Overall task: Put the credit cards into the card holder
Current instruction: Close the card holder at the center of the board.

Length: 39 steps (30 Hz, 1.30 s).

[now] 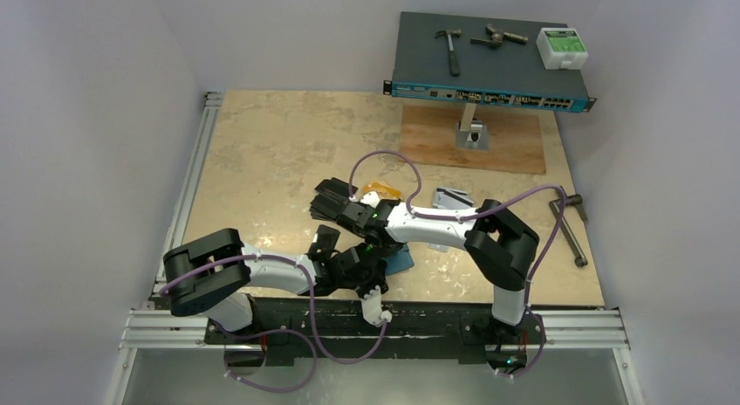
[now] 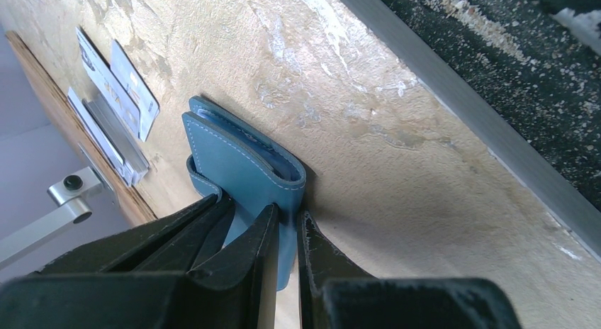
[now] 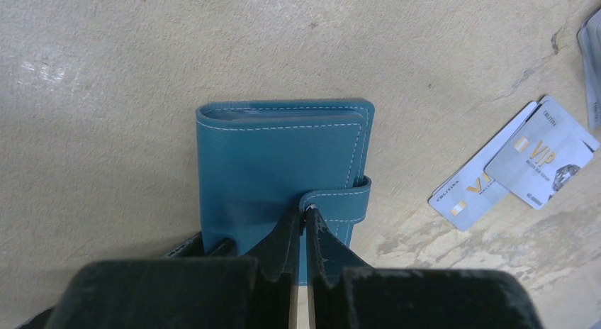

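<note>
The card holder [image 3: 276,159] is a closed teal wallet lying flat near the table's front edge [image 1: 403,262], its snap tab [image 3: 344,201] fastened. My left gripper [image 2: 287,226] is shut on the card holder [image 2: 241,159], with its edge pinched between the two fingers. My right gripper [image 3: 307,214] is shut, its tips resting against the end of the snap tab. Silver-white credit cards [image 3: 517,162] lie loose to the right of the holder [image 1: 452,197]. An orange-gold card [image 1: 384,189] and a black stack of cards [image 1: 327,200] lie just behind the two wrists.
A dark network switch [image 1: 489,65] on a metal stand over a wooden board [image 1: 515,152] stands at the back, with a hammer [image 1: 451,47] and a white box [image 1: 561,47] on it. A metal tool [image 1: 569,230] lies at the right. A metal rail [image 2: 482,123] bounds the front edge.
</note>
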Each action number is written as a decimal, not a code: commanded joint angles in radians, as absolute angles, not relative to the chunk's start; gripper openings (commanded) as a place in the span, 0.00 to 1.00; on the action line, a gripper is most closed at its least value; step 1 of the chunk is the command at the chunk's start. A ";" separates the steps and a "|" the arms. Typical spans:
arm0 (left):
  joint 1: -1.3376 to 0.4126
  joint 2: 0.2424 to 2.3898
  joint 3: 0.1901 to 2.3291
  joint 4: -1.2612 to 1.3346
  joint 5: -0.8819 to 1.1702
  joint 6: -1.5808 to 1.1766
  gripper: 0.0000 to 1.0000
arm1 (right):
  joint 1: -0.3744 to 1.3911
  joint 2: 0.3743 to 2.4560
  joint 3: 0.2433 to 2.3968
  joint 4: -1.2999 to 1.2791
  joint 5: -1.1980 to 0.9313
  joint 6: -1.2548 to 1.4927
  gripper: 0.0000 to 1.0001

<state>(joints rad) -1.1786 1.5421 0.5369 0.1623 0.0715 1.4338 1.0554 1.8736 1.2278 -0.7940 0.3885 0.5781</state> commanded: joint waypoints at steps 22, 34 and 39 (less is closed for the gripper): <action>-1.173 1.552 0.469 -0.052 0.091 1.415 0.00 | 1.131 2.164 0.903 -0.179 -0.178 0.825 0.00; -1.173 1.493 0.471 0.002 0.061 1.419 0.30 | 1.129 2.290 0.825 -0.072 -0.285 0.845 0.00; -1.173 1.418 0.395 0.110 0.013 1.441 0.47 | 1.129 2.288 0.770 -0.082 -0.270 0.870 0.00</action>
<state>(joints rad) -1.1786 1.4509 0.4770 0.1688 0.0437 1.4521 1.0988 1.8488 1.0962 -0.6239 0.4408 0.6136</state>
